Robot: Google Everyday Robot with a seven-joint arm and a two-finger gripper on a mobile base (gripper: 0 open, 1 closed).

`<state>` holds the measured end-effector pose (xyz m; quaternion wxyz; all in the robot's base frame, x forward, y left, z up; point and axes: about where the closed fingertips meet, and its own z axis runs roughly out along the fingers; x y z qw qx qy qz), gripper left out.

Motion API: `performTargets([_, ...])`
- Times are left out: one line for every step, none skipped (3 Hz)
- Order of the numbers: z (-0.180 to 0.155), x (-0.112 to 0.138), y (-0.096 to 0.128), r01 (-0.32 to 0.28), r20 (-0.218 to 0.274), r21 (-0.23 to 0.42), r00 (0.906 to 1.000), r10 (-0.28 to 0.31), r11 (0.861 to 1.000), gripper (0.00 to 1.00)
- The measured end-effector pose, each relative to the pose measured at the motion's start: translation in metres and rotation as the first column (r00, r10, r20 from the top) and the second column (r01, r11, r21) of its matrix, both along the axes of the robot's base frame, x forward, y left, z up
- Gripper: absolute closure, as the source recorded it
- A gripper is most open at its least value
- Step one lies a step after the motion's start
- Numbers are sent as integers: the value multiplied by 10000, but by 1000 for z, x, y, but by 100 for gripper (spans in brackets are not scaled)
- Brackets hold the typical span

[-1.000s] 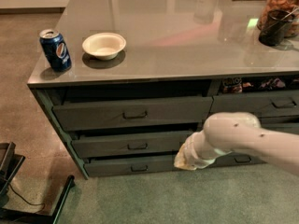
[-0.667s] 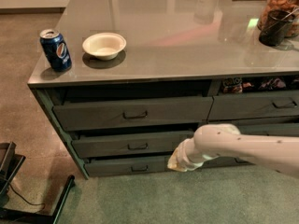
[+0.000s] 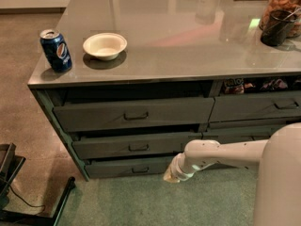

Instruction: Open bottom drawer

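The bottom drawer (image 3: 117,167) is the thin dark grey-green front at the foot of the left stack, with a small loop handle (image 3: 140,170) at its centre. It stands slightly out from the cabinet, like the two taller drawers above it. My gripper (image 3: 170,175) comes in from the right on a white arm, low to the floor, at the drawer's right end, a short way right of the handle. Its tip points mostly down, tilted a little left.
A blue Pepsi can (image 3: 56,50) and a white bowl (image 3: 105,45) stand on the grey counter's (image 3: 188,41) left part. A jar (image 3: 282,13) stands at the far right. A neighbouring drawer stack (image 3: 256,108) is at the right. A black stand (image 3: 28,197) is on the floor at left.
The arm has swung left and lower along the drawer fronts, bringing the gripper closer to the bottom drawer's handle. The drawers have not visibly moved.
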<state>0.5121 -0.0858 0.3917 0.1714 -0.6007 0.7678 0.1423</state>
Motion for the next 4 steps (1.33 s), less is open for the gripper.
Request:
performTargets([0, 0, 0, 0, 0, 0, 10000, 0, 10000, 100])
performTargets([-40, 1, -1, 127, 13, 214, 9999, -127, 9997, 100])
performTargets([-103, 18, 8, 204, 400, 875, 9989, -239, 9960, 100])
performTargets([-141, 2, 14, 318, -79, 1043, 9995, -311, 9940, 81])
